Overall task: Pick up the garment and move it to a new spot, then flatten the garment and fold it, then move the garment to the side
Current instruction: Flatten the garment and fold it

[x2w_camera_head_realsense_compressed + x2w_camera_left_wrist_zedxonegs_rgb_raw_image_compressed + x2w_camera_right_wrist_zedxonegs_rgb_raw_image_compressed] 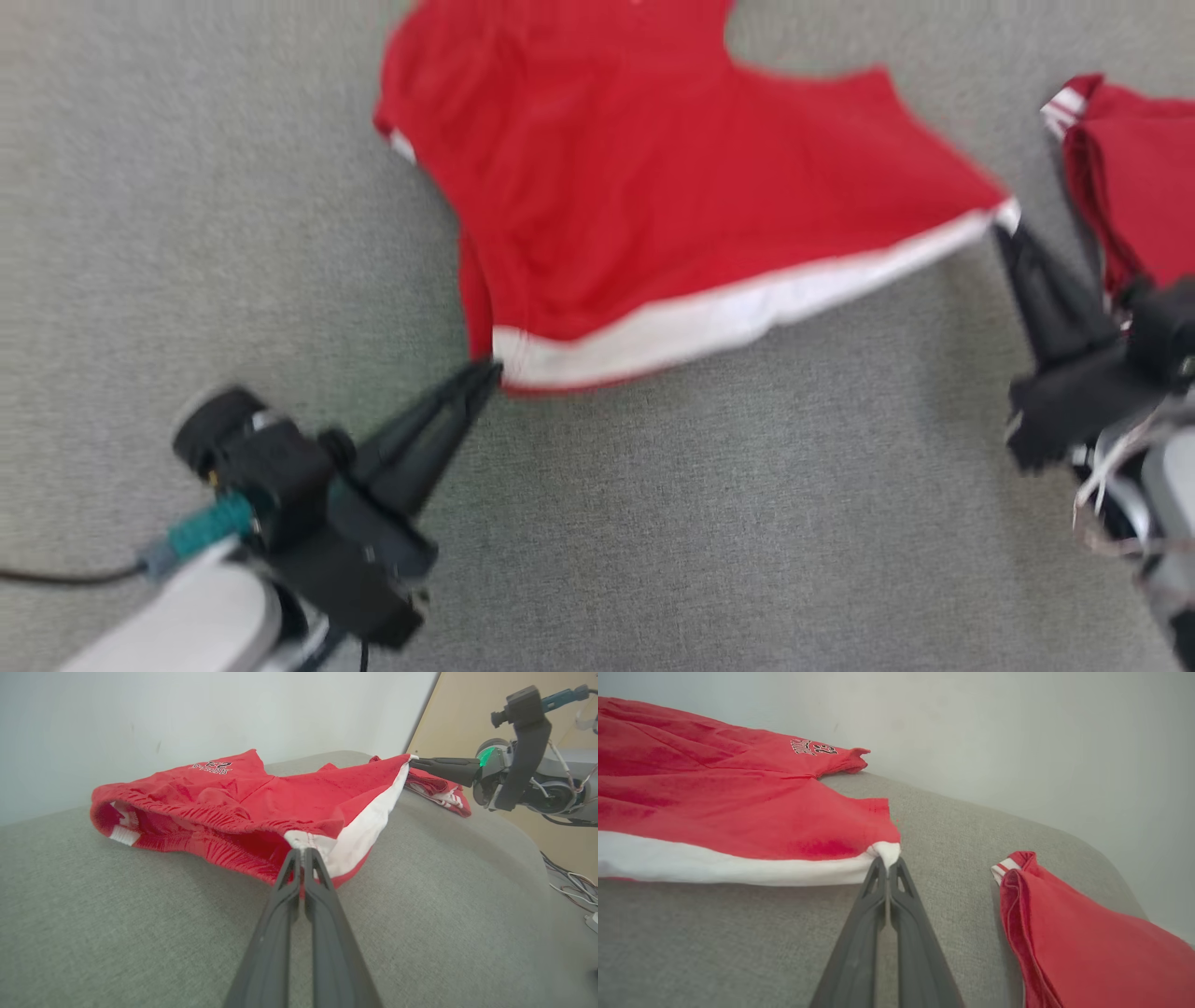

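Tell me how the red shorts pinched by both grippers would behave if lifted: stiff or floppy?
Probably floppy: the red shorts drape in creases between the left gripper and right gripper. Likely light, since fingertip pinches hold the corners up. Unheld fabric would probably drag across the grey surface.

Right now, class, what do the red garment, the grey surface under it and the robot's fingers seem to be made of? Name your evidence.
Red garment: soft matte knit, probably jersey; it drapes and creases.
Grey surface: woven upholstery-like fabric; a fine speckled weave shows.
Fingers: dark rigid plastic, probably; smooth, with moulded cut-outs.
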